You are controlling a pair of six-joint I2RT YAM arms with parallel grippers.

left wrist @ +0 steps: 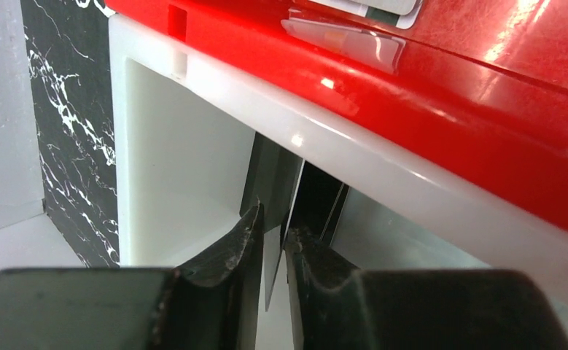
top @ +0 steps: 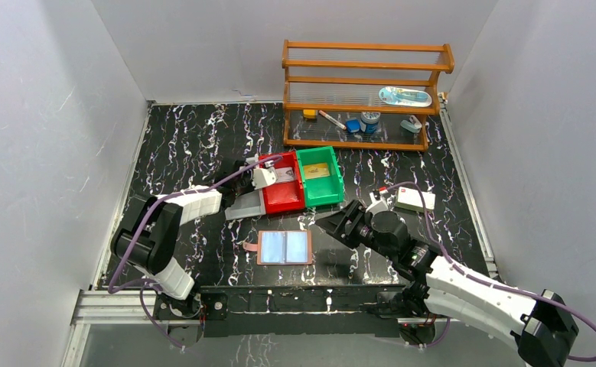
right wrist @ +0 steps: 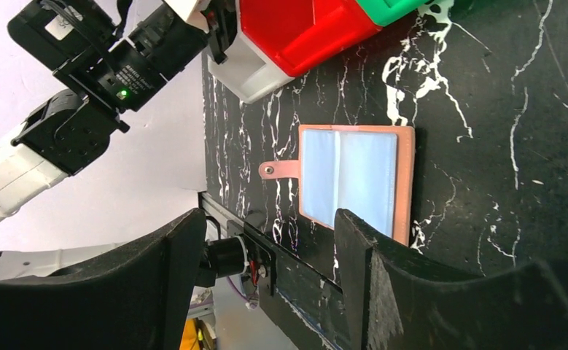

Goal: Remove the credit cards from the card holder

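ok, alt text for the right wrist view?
The card holder lies open on the black marbled table, pale pockets up, strap tab sticking out. The right gripper hovers open near it; beyond, the left arm reaches into a white bin beside the red one.

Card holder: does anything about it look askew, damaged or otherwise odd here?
Nothing stands out. The card holder lies open and flat on the table, pockets facing up, strap tab sticking out sideways, roughly square to the near edge. No damage shows.

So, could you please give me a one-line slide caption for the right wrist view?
Open right gripper facing the card holder, which lies unfolded on the marbled table, red bin beyond.
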